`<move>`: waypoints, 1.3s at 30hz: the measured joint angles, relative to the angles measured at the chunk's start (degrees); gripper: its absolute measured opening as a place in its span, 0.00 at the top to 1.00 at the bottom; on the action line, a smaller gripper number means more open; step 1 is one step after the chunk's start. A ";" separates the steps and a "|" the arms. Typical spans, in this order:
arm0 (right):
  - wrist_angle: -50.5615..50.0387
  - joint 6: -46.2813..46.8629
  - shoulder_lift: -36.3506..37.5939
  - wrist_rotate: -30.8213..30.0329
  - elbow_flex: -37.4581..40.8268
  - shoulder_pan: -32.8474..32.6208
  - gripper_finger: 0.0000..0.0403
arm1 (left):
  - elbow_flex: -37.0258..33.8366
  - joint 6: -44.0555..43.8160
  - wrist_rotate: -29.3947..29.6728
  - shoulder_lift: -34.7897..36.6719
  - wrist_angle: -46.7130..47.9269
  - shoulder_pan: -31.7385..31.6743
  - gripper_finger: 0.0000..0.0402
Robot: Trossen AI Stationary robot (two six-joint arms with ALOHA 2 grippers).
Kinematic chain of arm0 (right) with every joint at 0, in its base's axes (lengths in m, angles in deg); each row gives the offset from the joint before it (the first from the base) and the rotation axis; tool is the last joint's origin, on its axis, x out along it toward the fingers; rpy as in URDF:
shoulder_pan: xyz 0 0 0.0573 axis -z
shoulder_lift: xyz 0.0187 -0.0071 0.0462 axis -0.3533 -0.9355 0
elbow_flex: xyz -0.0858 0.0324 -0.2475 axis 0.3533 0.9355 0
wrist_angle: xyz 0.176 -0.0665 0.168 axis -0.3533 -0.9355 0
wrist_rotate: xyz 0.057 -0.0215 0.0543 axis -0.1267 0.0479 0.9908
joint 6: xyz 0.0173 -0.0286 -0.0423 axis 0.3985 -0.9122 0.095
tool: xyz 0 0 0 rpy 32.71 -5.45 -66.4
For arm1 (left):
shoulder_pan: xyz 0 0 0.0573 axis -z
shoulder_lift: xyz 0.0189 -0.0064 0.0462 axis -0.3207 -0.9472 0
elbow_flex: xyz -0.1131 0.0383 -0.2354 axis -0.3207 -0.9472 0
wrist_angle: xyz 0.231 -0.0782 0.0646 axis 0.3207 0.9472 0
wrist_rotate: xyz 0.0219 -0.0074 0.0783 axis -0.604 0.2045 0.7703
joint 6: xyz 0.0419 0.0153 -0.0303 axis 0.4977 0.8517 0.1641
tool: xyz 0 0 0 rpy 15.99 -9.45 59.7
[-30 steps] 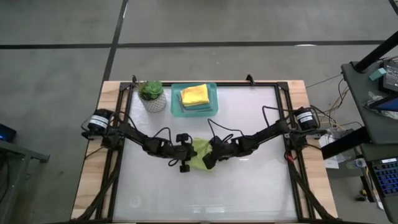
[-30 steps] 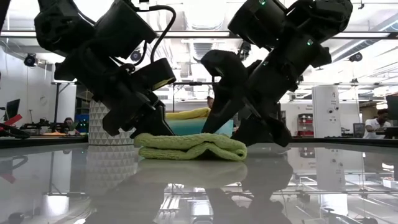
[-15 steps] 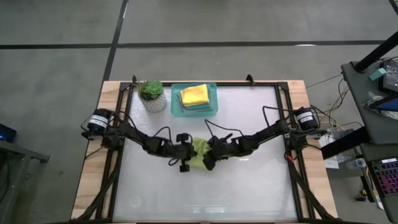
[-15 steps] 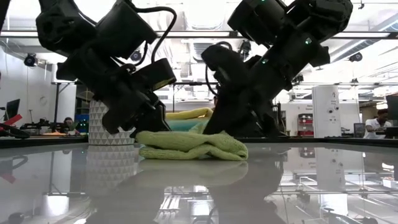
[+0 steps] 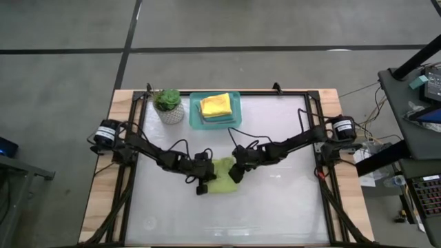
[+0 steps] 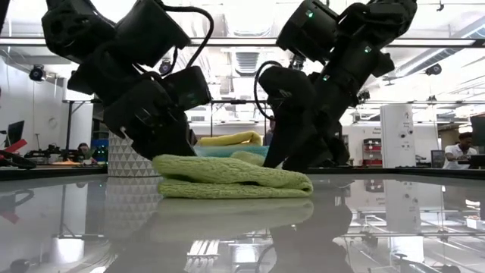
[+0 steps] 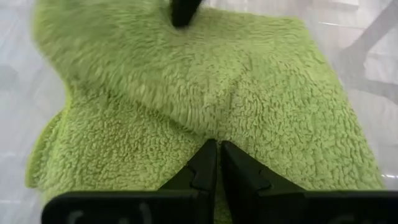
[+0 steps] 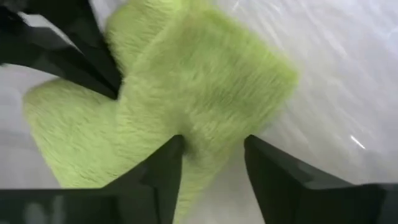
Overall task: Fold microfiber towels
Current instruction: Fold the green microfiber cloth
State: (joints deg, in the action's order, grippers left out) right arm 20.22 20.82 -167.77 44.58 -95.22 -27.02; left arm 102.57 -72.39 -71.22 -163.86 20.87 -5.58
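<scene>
As both arms meet mid-table, left gripper (image 7: pixel 215 163) pinched on lime towel (image 7: pixel 205 87) — right gripper (image 8: pixel 211 163) parted astride it.

We note the surface (image 5: pixel 275 207) lies bare along its near half and right side; a pincer could pass there. Mid-surface is crowded: the lime towel (image 5: pixel 222 180) sits hemmed between left pincer (image 5: pixel 204 180) and right pincer (image 5: pixel 236 170). At the far edge, the plant pot (image 5: pixel 169 108) and teal tray (image 5: pixel 215 110) block passage.
</scene>
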 joint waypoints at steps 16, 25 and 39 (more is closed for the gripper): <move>-6.89 -20.63 8.94 -0.85 0.01 0.70 0.53 | -0.07 -0.22 10.85 4.32 1.23 -0.02 0.97; -2.69 -29.35 7.21 -1.38 0.40 -1.15 0.65 | 0.58 -4.26 13.12 7.73 5.03 -0.02 0.97; 5.85 -30.98 3.77 0.12 0.62 -10.69 0.88 | 1.81 -0.99 12.85 11.75 9.86 -0.29 0.97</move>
State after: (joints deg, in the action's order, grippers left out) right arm 26.07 -10.15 -164.00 44.70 -94.60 -37.71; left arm 104.38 -73.37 -58.37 -152.11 30.73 -5.87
